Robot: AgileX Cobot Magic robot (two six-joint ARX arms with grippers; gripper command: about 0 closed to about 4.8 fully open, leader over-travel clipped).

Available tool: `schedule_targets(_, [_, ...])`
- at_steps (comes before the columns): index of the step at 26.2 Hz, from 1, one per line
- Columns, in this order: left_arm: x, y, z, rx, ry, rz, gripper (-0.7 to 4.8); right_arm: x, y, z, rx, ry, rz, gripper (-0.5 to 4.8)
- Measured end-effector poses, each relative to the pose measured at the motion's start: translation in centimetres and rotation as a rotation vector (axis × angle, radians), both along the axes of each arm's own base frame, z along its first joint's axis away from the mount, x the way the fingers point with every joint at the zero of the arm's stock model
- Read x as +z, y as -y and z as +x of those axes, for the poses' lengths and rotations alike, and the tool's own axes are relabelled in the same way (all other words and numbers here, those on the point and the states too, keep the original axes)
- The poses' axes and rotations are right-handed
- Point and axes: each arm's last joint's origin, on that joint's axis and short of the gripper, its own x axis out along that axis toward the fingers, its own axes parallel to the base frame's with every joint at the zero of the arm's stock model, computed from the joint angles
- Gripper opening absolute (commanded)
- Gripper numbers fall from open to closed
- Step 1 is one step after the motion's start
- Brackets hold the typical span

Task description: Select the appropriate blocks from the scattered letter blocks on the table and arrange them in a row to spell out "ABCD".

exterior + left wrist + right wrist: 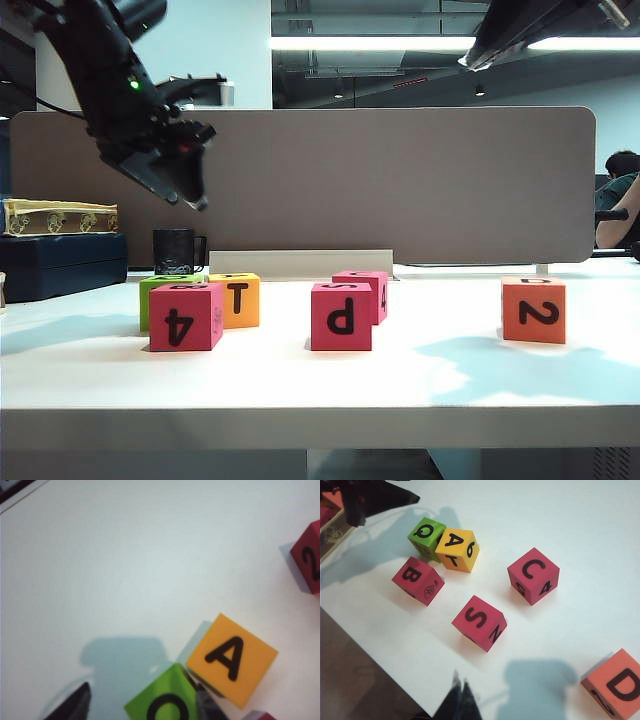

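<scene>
- No row yet — A block (457,550), B block (418,580), C block (533,575) and D block (616,684) scattered on the table (580,525), none lined up.
- Left gripper (140,702) above the green Q block, fingers (75,705) apart, empty.
- Right gripper (460,697) high above the table's front edge, well apart from the D block — fingers together, holding nothing.

In the left wrist view, the green cube (165,702) is cut off by the frame edge, its letter only partly seen. The red cube (309,557) is cropped too. Only the dark tips of the left fingers (75,705) show. In the exterior view, the right arm (540,30) is mostly out of frame.
</scene>
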Motion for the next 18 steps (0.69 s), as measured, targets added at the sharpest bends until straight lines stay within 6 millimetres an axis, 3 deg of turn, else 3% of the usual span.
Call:
schedule_targets(3, [-0.4, 0.5, 1.5, 0.02, -0.032, -0.01, 3.15, 0.1, -0.1, 0.2, 0.002, 0.003, -0.001, -0.02])
schedule_targets(7, [-2.1, -0.7, 2.8, 0.185, -0.164, -0.086, 3.77, 0.1, -0.1, 0.2, 0.006, 0.004, -0.007, -0.02])
schedule_targets(10, [-2.6, -1.5, 2.8, 0.295, -0.237, -0.165, 3.77, 0.0, -0.1, 0.2, 0.006, 0.0, -0.008, -0.02])
schedule_targets(18, [-3.1, -1.2, 2.5, 0.335, -0.339, -0.258, 3.76, 0.0, -0.1, 0.2, 0.013, 0.008, -0.015, -0.02])
